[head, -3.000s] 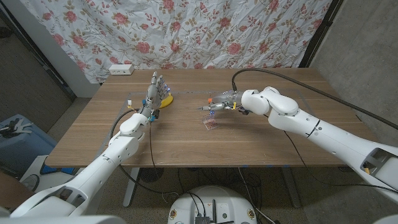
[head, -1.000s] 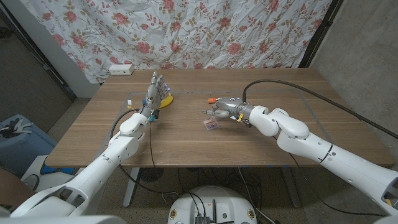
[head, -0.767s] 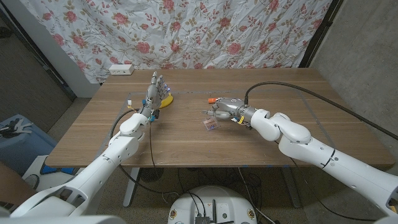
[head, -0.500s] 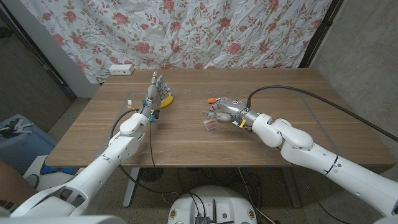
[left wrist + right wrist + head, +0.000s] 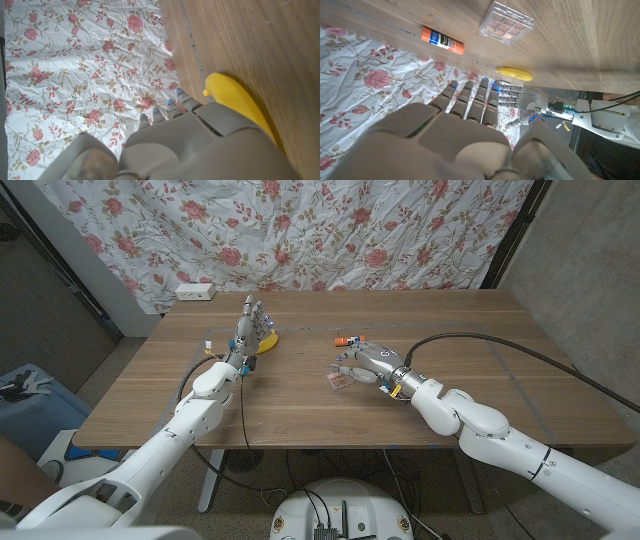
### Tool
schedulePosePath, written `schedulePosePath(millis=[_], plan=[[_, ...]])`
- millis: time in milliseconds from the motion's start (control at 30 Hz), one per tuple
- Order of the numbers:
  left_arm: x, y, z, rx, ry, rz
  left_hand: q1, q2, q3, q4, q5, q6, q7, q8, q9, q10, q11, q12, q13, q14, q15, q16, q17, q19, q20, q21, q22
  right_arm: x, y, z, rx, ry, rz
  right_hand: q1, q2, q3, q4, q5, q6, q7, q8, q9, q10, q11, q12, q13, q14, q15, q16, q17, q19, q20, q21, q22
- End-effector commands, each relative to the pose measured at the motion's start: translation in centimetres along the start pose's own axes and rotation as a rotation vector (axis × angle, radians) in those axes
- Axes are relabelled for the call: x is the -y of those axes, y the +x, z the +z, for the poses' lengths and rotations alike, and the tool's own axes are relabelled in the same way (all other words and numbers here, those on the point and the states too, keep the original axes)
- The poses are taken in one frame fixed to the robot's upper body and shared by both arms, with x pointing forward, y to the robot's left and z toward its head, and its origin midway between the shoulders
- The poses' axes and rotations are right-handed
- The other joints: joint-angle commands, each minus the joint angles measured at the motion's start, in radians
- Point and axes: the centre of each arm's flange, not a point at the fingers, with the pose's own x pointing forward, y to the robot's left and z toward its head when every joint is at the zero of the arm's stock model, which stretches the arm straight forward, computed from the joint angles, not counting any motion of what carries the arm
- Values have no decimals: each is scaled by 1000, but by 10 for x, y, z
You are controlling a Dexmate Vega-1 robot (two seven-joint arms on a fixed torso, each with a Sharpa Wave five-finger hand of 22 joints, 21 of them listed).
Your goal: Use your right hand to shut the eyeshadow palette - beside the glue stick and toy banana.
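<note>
The eyeshadow palette (image 5: 338,380) lies flat on the wooden table (image 5: 300,415) as a small square case; in the right wrist view the palette (image 5: 507,23) shows its clear lid down over pink pans. My right hand (image 5: 364,364) hovers just right of it, fingers apart and holding nothing. The orange-capped glue stick (image 5: 347,340) lies just beyond, and the glue stick (image 5: 442,40) shows again with the banana (image 5: 513,74). The yellow toy banana (image 5: 268,340) lies to the left, beside my upright left hand (image 5: 248,326). The banana (image 5: 235,102) also lies past my left hand (image 5: 200,140).
A white power strip (image 5: 194,290) sits at the table's far left corner. A floral cloth (image 5: 330,230) hangs behind the table. A black cable (image 5: 520,345) arcs over the right side from my right arm.
My right arm has risen a little and drawn back toward the near edge, the hand shifting slightly right of the palette. The palette now lies flat. My left arm has stayed still.
</note>
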Motion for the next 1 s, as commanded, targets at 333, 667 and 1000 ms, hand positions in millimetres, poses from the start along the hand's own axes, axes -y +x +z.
schedulePosePath(millis=[333, 667, 1000], plan=[[0, 0, 0, -1, 0, 0, 8, -1, 3, 2, 5, 1, -5, 6, 3, 2, -9, 5, 4, -7, -71, 8, 3, 9, -9, 7, 4, -34, -21, -6, 64, -13, -39, -19, 2, 24, 13, -29, -86, -12, -66, -12, -114, -13, -9, -40, -73, -50, -41, 0, 1, -18, -7, 3], [0, 0, 0, -1, 0, 0, 8, -1, 3, 2, 5, 2, -5, 6, 3, 3, -9, 5, 4, -7, -72, 8, 3, 10, -9, 7, 4, -46, -22, -7, 79, -40, 15, -47, -1, 36, 23, -36, -165, -9, -98, -16, -217, -18, -9, -79, -163, -42, -76, 4, -52, -32, -19, 4], [0, 0, 0, -1, 0, 0, 8, -1, 3, 2, 5, 2, -5, 6, 3, 2, -8, 5, 4, -7, -71, 8, 3, 9, -9, 7, 4, -58, -20, -4, 74, -61, 30, -84, -8, 34, 39, -39, -229, -8, -104, -17, -272, -25, -7, -104, -244, -29, -91, 14, -122, -46, -23, 4]])
